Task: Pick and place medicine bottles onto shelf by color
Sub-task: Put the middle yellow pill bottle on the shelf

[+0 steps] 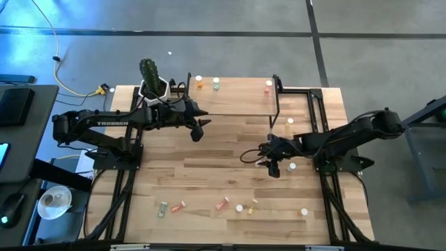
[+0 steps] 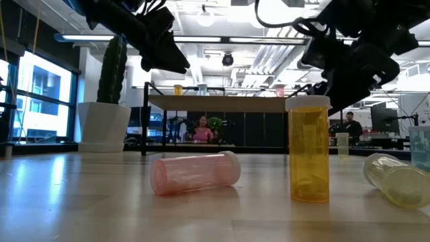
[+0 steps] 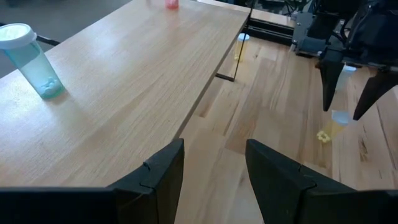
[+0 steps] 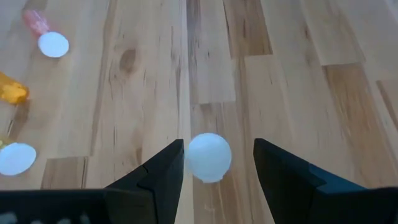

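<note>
The shelf (image 1: 233, 97) stands at the table's far side. On its wood top stand an orange bottle (image 1: 199, 81), a pale green bottle (image 1: 216, 84) and a pink bottle (image 1: 268, 86). My left gripper (image 3: 214, 180) is open and empty, above the table by the shelf's front left corner (image 1: 198, 131). My right gripper (image 4: 214, 168) is open and points down over an upright yellow bottle (image 3: 336, 127). Its white cap (image 4: 208, 157) shows between the fingers and below them. Several more bottles lie or stand near the table's front edge (image 1: 223, 204).
A cactus in a white pot (image 1: 150, 80) stands left of the shelf. Another yellow bottle (image 1: 290, 121) stands by the shelf's right leg. In the low view a pink bottle (image 2: 195, 173) lies beside an upright amber one (image 2: 309, 149). People (image 2: 201, 131) sit in the room behind.
</note>
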